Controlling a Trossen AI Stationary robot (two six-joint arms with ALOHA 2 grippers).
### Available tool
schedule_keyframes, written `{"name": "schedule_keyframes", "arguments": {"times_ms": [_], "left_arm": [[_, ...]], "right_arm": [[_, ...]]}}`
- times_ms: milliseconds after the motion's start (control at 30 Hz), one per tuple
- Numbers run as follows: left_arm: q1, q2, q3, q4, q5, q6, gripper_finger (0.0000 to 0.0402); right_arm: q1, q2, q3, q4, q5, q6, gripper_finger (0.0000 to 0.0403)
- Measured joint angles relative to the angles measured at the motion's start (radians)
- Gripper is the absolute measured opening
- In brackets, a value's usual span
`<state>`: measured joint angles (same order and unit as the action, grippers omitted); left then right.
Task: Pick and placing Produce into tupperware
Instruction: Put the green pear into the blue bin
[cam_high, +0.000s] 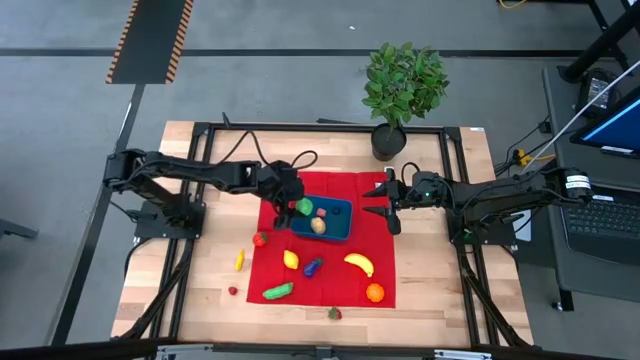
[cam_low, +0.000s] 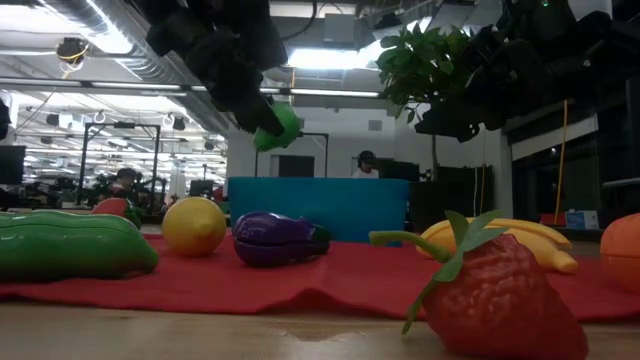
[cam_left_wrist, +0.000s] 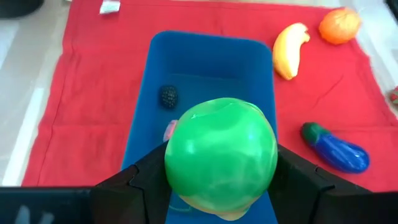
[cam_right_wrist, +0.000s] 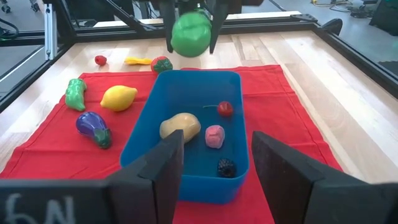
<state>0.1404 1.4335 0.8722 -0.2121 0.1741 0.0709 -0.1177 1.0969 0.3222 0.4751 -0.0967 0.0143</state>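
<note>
Two dark fingers of the left gripper (cam_high: 301, 208) clamped a smooth, glossy green apple (cam_left_wrist: 221, 155) above the rounded blue tupperware (cam_high: 338, 232) on wrinkled red cloth (cam_high: 377, 266); the right gripper (cam_high: 385, 205) waited beside it, fingers seemingly parted, empty.

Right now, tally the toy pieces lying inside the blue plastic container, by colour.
Tan potato-shaped toy: 1
Pink plastic lump: 1
Red toy cherry: 1
Black toy berry: 1
Total in the blue plastic container: 4
</note>
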Motion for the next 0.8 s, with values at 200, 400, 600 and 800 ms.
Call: {"name": "schedule_keyframes", "arguments": {"times_ms": [200, 400, 600, 800], "left_arm": [[0.001, 0.076, 0.000, 0.030, 0.002, -0.007, 0.0205], [0.000, 0.119, 0.002, 0.051, 0.050, -0.013, 0.0205], [-0.024, 0.161, 0.021, 0.052, 0.053, -0.012, 0.0205], [-0.036, 0.209, 0.021, 0.044, 0.053, -0.013, 0.0205]], "right_arm": [[0.000, 0.000, 0.000, 0.000, 0.000, 0.000, 0.0190], [0.000, 0.000, 0.000, 0.000, 0.000, -0.003, 0.0190], [0.000, 0.000, 0.000, 0.000, 0.000, -0.016, 0.0190], [0.000, 0.000, 0.000, 0.000, 0.000, -0.016, 0.0190]]}}
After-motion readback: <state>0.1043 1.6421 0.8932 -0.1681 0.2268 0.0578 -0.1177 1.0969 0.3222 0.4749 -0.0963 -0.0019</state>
